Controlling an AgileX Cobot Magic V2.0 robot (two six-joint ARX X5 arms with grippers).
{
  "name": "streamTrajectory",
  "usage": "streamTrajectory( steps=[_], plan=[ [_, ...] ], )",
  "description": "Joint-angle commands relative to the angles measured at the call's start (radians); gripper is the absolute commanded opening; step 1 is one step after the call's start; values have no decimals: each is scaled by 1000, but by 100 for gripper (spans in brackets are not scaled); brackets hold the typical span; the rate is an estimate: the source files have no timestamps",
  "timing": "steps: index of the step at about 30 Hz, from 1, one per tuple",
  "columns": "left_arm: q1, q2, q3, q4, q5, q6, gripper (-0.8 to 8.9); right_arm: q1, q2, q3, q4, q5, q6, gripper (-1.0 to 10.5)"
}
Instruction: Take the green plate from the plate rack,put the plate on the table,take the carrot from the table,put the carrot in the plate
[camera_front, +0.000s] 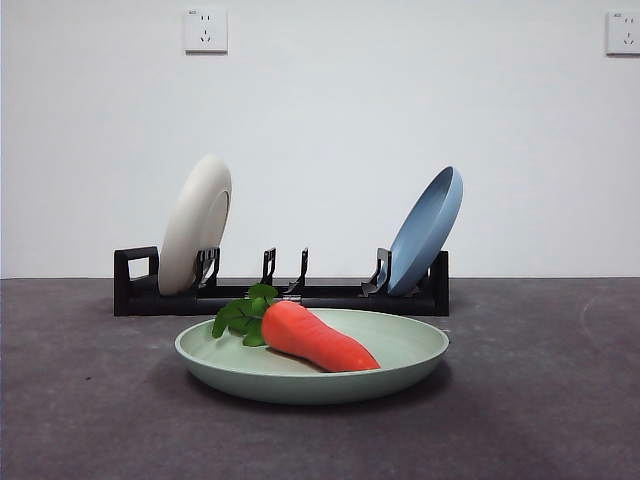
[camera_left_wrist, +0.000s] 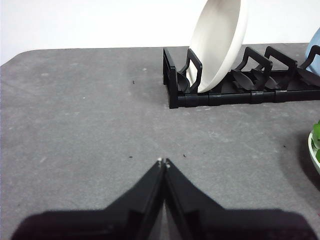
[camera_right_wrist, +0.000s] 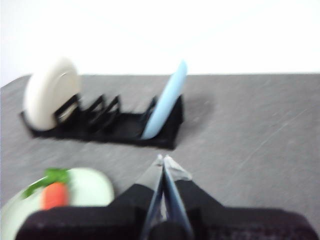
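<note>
The green plate (camera_front: 312, 365) lies flat on the table (camera_front: 80, 400) in front of the plate rack (camera_front: 280, 290). The carrot (camera_front: 315, 337) rests inside it, leaves toward the left. Neither arm shows in the front view. In the left wrist view my left gripper (camera_left_wrist: 163, 162) is shut on nothing, above bare table away from the rack's (camera_left_wrist: 225, 90) handle end; only the plate's edge (camera_left_wrist: 314, 147) shows. My right gripper (camera_right_wrist: 163, 159) is shut and empty, with the plate (camera_right_wrist: 85, 190) and carrot (camera_right_wrist: 54, 195) off to one side in a blurred picture.
A cream-white plate (camera_front: 195, 225) leans in the rack's left end near the square handle (camera_front: 136, 275). A blue plate (camera_front: 428, 230) leans at the right end. The middle prongs (camera_front: 285, 270) hold nothing. A white wall with sockets stands behind.
</note>
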Motion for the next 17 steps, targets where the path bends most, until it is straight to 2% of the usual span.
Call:
streamTrajectory(
  steps=[1, 6, 17],
  plan=[
    [3, -3, -13, 6, 1, -7, -3, -44, -69, -153, 142, -2, -9, 1],
    [3, -3, -13, 6, 1, -7, -3, -74, -166, -328, 286, 3, -13, 1],
    [3, -3, -13, 6, 1, -7, -3, -81, -304, -497, 288, 2, 9, 1]
  ],
)
